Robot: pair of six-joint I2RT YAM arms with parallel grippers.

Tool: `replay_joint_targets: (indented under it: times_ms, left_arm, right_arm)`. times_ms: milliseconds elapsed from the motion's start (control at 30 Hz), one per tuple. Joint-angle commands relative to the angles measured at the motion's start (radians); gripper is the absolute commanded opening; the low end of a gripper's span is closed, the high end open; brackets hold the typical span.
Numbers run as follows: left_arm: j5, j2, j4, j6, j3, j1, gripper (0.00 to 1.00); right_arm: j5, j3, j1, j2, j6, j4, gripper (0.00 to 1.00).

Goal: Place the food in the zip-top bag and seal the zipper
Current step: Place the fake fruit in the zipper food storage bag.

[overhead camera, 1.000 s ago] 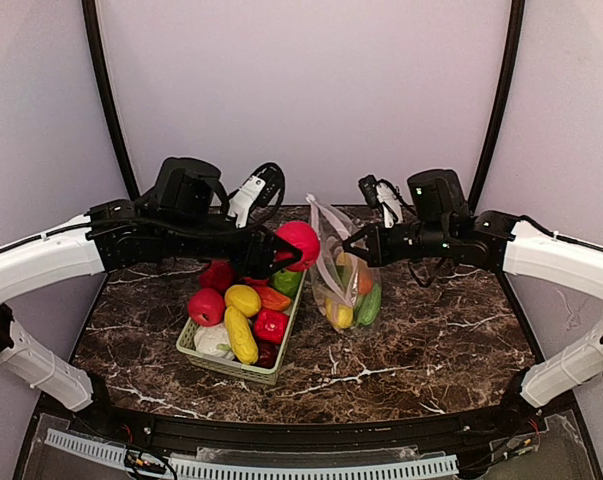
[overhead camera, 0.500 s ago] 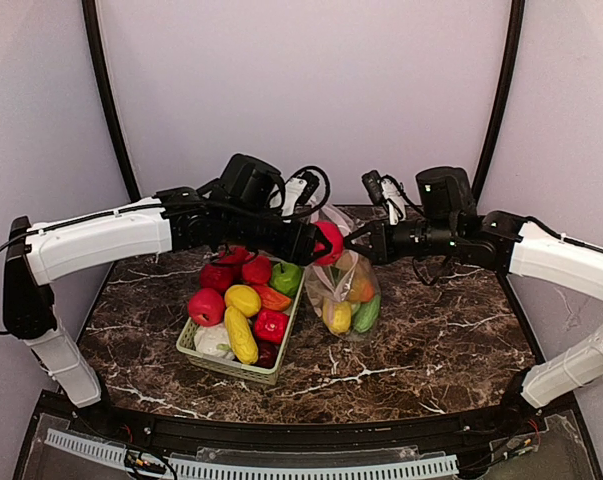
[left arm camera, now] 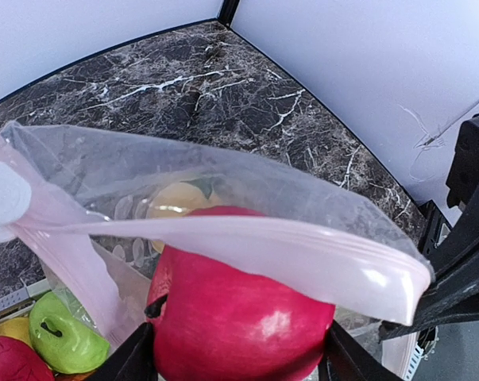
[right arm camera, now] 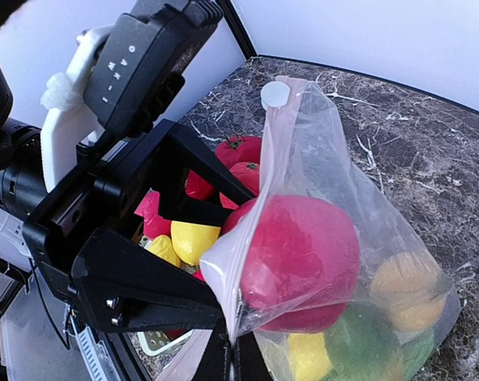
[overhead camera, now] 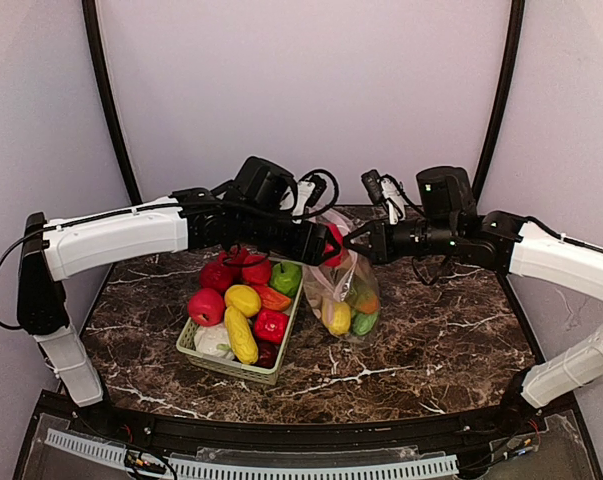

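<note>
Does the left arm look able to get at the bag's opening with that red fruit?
Probably yes: the right pincer pinches the bag so its mouth gapes, and the left pincer has the red fruit partly inside, with nothing visibly blocking.

Marble table (overhead camera: pixel 441 350): basket (overhead camera: pixel 229 366), zip-top bag (overhead camera: pixel 347 300)

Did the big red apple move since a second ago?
Yes. In the top view the red apple went right, away from the green basket, which stayed put, and into the mouth of the zip-top bag.
</note>
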State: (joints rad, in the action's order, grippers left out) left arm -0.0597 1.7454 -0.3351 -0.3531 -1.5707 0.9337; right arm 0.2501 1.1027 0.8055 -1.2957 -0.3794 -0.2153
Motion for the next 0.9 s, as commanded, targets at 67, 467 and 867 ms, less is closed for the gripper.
replay_joint_targets:
  times_ms: [67, 467, 867]
  left_arm:
    - [0.024, -0.025, -0.036, -0.014, -0.031, -0.008, 0.8]
    - [-0.048, -0.262, 0.022, -0.08, 0.15, -0.013, 0.88]
    - [-0.247, -0.236, 0.32, -0.336, 0.344, -0.104, 0.51]
  right_arm:
    - [-0.045, -0.014, 0.006, 0.035, -0.01, 0.05, 0.0]
    - [-0.074, -0.028, -0.012, 0.043, -0.035, 0.059, 0.0]
    - [-0.057, -0.028, -0.015, 0.042, -0.041, 0.07, 0.0]
